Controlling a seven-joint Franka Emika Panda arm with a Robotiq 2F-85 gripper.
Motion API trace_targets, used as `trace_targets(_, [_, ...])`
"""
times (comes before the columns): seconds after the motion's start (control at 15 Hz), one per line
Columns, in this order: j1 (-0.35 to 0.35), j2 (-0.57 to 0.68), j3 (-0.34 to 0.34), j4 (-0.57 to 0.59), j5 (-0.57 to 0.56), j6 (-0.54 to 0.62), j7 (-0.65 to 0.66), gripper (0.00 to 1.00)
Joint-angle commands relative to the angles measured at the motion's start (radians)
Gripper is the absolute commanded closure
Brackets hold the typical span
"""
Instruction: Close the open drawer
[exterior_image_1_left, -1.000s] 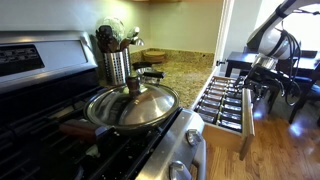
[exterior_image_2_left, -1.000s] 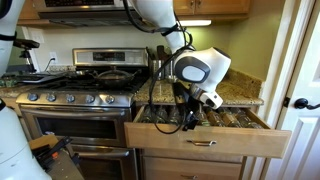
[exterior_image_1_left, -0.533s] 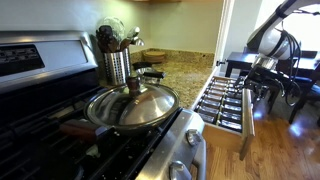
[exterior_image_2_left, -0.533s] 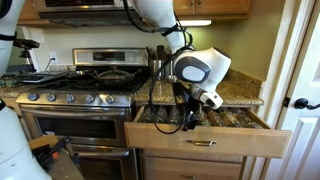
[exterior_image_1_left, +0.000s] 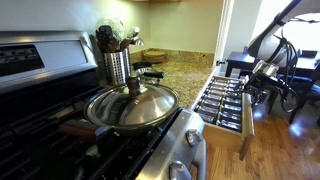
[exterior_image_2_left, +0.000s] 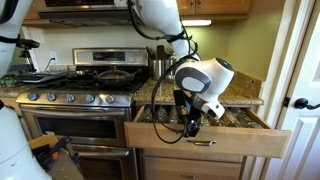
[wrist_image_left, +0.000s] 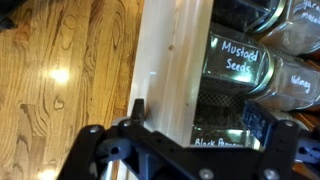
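Kitchen counter (exterior_image_1_left: 186, 72): 1 drawer (exterior_image_2_left: 206, 144), open; gripper (wrist_image_left: 195, 115) newly shifted over its front panel, jaws wide astride it, push likely next.

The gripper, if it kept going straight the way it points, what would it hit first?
Probably the drawer's wooden front: its top edge lies right ahead of the gripper, between the open fingers.

Drawer (exterior_image_2_left: 240, 143): wide, shallow, light wood, plain front. It is held level and stands open, and is seen at 5 o'clock in an exterior view. The drawer (exterior_image_1_left: 248, 118) is seen at 3 o'clock in an exterior view. Rows of dark jars (wrist_image_left: 240, 62) are laid inside, one labelled "Mustard Seeds".
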Motion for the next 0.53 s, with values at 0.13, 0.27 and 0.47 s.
trace_targets(0.13, [-0.027, -0.011, 0.052, -0.002, 0.096, 0.027, -0.105, 0.0])
trace_targets(0.27, [-0.02, -0.02, 0.061, -0.006, 0.121, 0.035, -0.132, 0.0])
trace_targets(0.47, [-0.004, -0.025, 0.08, -0.005, 0.161, 0.066, -0.156, 0.0])
